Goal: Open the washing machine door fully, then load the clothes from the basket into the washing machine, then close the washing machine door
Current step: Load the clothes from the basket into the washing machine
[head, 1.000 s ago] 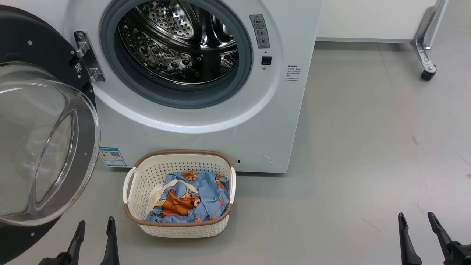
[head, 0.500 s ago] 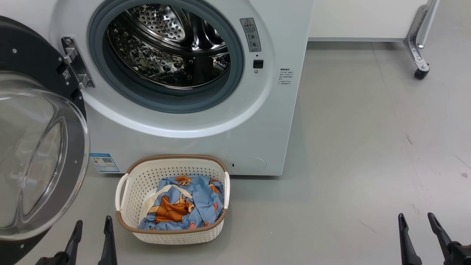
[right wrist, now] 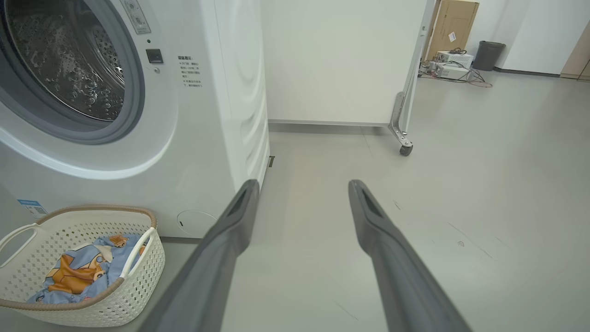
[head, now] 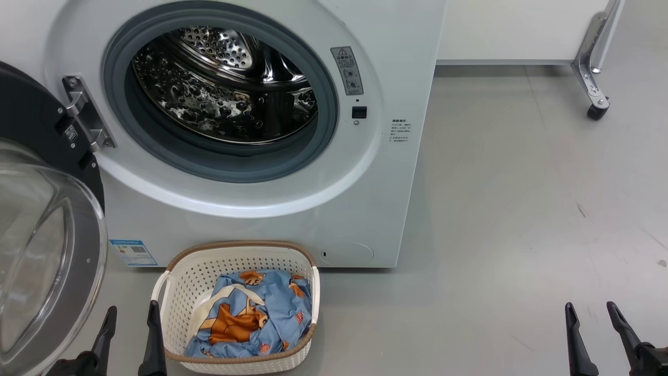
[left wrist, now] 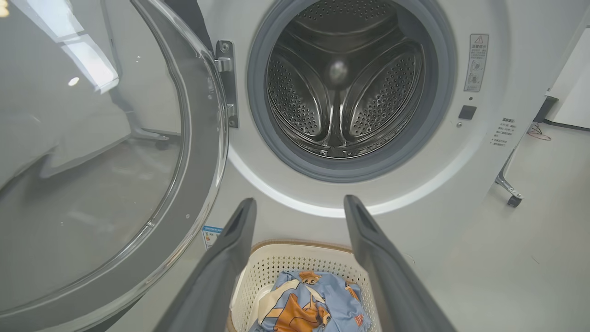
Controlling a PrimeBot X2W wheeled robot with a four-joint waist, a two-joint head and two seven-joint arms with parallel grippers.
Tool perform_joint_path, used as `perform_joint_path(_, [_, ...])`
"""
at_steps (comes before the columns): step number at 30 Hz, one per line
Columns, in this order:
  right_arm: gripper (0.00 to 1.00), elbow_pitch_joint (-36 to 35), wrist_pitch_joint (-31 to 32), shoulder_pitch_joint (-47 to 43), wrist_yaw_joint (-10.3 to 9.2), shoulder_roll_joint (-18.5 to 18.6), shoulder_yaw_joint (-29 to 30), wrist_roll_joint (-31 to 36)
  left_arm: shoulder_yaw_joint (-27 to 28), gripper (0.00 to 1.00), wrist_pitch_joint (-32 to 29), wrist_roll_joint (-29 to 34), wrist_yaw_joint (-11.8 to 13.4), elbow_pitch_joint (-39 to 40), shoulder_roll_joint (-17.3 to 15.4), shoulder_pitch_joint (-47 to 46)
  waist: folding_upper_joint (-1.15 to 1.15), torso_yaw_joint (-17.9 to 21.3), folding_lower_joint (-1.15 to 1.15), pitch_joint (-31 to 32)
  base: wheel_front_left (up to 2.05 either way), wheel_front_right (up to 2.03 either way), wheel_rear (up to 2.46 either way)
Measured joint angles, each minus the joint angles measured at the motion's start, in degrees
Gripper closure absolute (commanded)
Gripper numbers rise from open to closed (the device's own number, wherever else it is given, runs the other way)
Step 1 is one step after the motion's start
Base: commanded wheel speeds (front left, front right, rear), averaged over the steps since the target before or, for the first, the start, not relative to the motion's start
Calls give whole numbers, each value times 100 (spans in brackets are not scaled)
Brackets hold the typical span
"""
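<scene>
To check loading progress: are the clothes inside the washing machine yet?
No, the clothes lie in the basket before the washing machine.

floor [right wrist: 484,184]: grey | white partition [right wrist: 332,60] on castor [right wrist: 405,150] | cardboard box [right wrist: 454,20], bin [right wrist: 488,55] beyond

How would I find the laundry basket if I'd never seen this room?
Find the big white washing machine with its round door swung open. On the grey floor just in front of it sits a small basket. It is cream-white with tiny holes and a brown rim, holding blue clothes printed with orange cartoon figures.
</scene>
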State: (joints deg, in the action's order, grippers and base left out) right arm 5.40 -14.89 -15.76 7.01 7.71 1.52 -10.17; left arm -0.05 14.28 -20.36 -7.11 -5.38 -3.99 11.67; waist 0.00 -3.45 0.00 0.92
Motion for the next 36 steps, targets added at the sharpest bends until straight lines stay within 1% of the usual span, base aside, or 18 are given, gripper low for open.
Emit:
perform_joint_path(15, [0,-2,0,1,1,0,0,-40,-16,0,0,36,0,0,0,-2,0,14,0,-45,62,-62,0])
perform_joint_path(27, [0,-1,0,2,0,-13,-4,-51,-135,0,0,143,0,-11,-37,1,0,53,0,-88,10,-10,0])
perform_joint_path(36, [0,58,0,165,0,-45,-205,-83,-24,0,1,162,0,-353,-47,13,0,191,0,-183,0,0,0])
